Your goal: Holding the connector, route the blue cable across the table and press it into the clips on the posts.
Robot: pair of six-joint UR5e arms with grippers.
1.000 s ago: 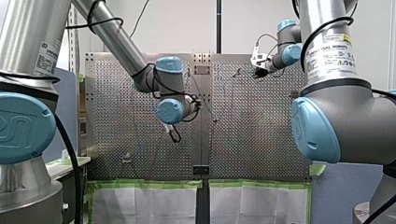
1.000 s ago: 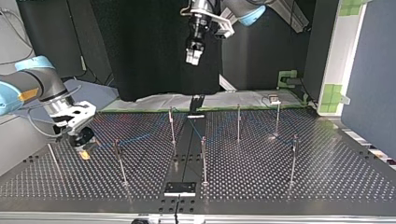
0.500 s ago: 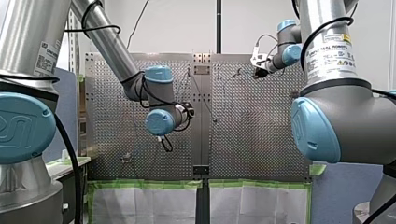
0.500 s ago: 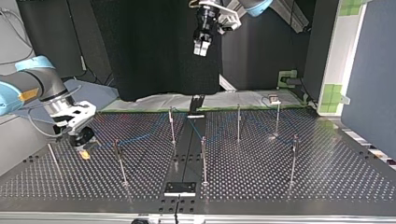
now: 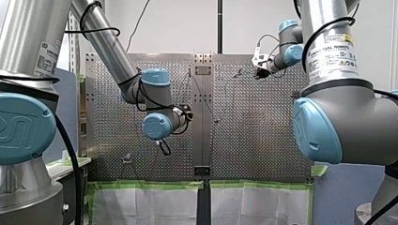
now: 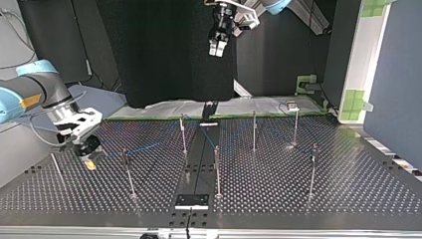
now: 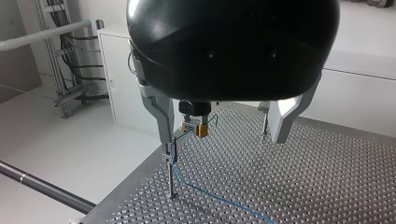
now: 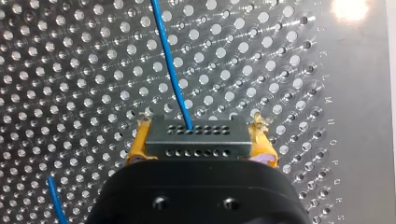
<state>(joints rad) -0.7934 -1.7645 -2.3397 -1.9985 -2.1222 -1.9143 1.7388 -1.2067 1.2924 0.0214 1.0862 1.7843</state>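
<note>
1. Right wrist view first: my right gripper (image 8: 201,142) has its yellow-padded fingers (image 8: 136,148) clamped on both ends of the grey connector (image 8: 195,136), which sits just above the perforated bench (image 8: 70,70).
2. From the connector's face the blue cable (image 8: 170,65) runs away ahead of the gripper across the bench. Another short stretch of it shows off to one side of the gripper.
3. Top view: that gripper sits low at the view's left, near the bench's edge, and the cable heads from it toward the middle, among the posts (image 6: 183,133). Can't tell from here which clips it's actually seated in.
4. My left gripper (image 6: 217,47) hangs high over the bench, well apart from the cable and posts.
5. Left wrist view: its metal fingers (image 7: 159,112) are spread wide, nothing between them. Through the gap I see the other gripper with the connector. The cable meets the clip (image 7: 169,154) on the nearest post, then drops to the bench.
</note>
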